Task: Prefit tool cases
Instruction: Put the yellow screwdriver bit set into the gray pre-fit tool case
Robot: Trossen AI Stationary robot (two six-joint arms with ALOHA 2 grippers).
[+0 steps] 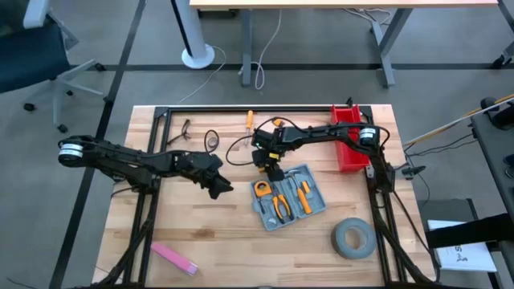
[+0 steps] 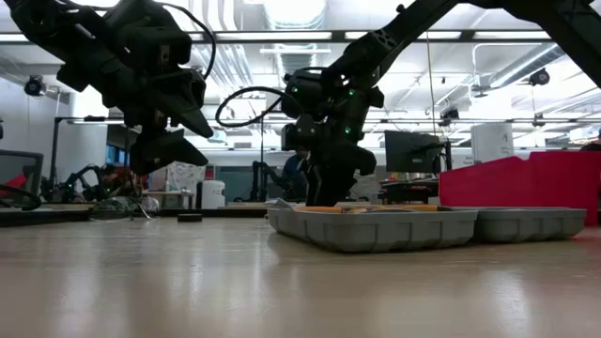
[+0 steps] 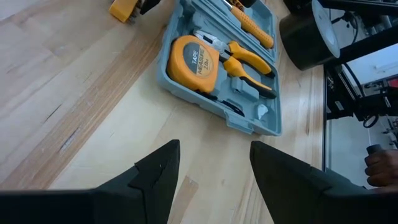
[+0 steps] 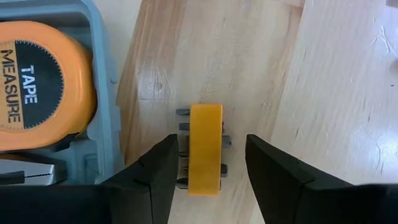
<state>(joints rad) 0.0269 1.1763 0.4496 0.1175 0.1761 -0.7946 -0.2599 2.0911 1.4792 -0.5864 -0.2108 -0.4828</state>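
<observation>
The blue-grey tool case (image 1: 289, 199) lies open on the table, holding an orange tape measure (image 3: 193, 62), orange-handled pliers (image 3: 249, 62) and other tools. My right gripper (image 1: 273, 168) is low at the case's far left corner. It is open, its fingers either side of a small yellow bit holder (image 4: 205, 149) lying on the wood beside the case wall (image 4: 115, 93); I see no touch. My left gripper (image 1: 221, 189) hangs open above the table left of the case (image 3: 261, 118), raised clear in the low view (image 2: 164, 141).
A red bin (image 1: 347, 136) stands at the table's far right, and a grey tape roll (image 1: 353, 238) lies near the right front. A pink flat object (image 1: 174, 257) sits at the near left. An orange screwdriver (image 1: 249, 120) and cables lie by the far edge.
</observation>
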